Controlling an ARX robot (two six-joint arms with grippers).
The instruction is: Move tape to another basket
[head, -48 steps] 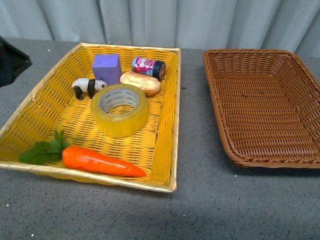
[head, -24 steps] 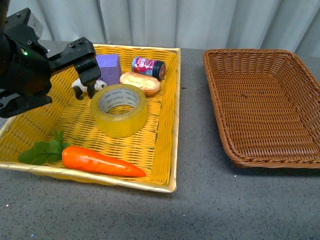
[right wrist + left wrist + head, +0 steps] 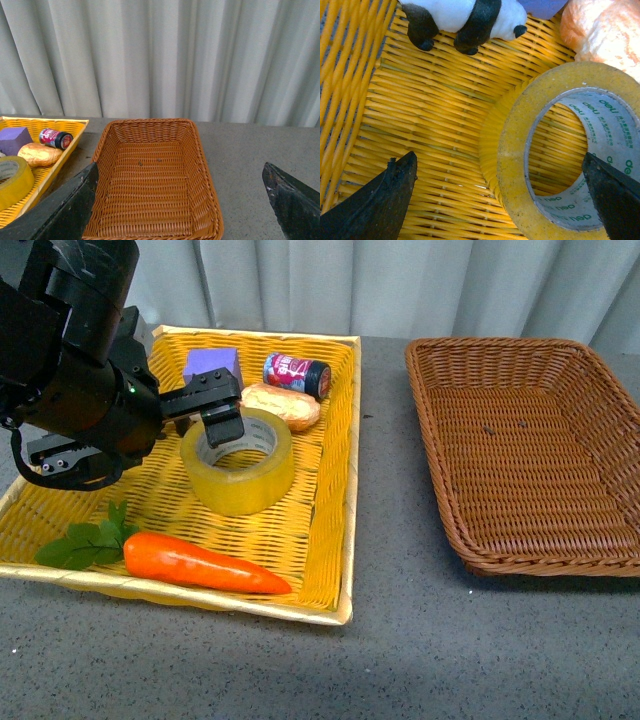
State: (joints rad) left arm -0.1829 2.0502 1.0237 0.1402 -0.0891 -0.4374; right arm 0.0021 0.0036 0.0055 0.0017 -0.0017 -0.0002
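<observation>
Front view: the tape (image 3: 238,468) lies flat, hole up, in the yellow basket (image 3: 300,530), just under the left gripper (image 3: 210,425). Left wrist view: that gripper is wide, the tape's near wall between its fingers (image 3: 385,200). Right wrist view: the right gripper (image 3: 179,165), wide and empty, sits by the brown basket (image 3: 150,190), far from the tape.

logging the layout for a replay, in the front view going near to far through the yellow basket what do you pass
carrot → tape → bread roll → red can. The purple block is left out, since it sits about level with the can.
</observation>
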